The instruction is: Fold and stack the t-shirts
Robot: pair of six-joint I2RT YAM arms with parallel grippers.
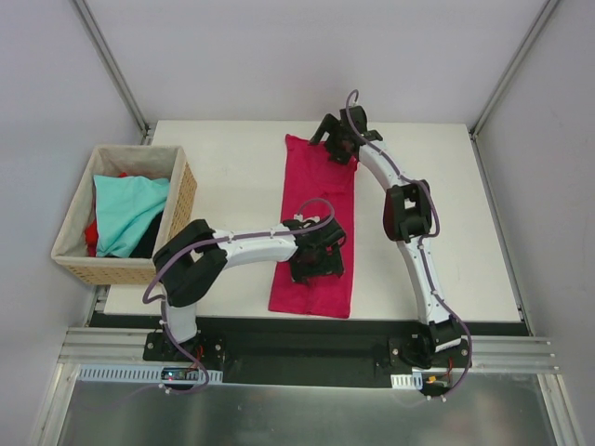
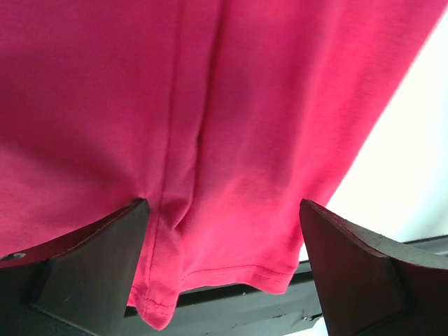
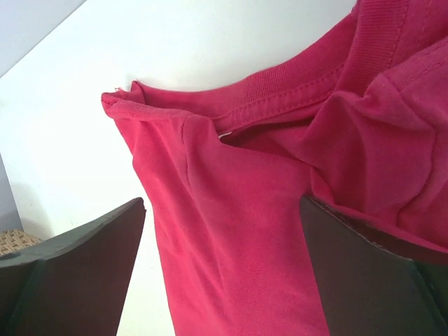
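Left arm bends across, left tool [image 2: 224, 204] spread over the near hem of the crimson shirt [image 1: 314, 190]. Right arm stretches far, right tool [image 3: 222, 201] spread over its collar. Shirt lies lengthwise on the bench [image 1: 223, 186].

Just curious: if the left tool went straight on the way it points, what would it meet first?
Most likely the crimson-magenta cloth t-shirt near its hem; the open left tool points at it, depth unclear.

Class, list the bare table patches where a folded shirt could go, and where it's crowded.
Bare table between basket and crimson shirt, far half; also right of the right arm. Crowded: the middle, with left gripper and right gripper over the shirt.
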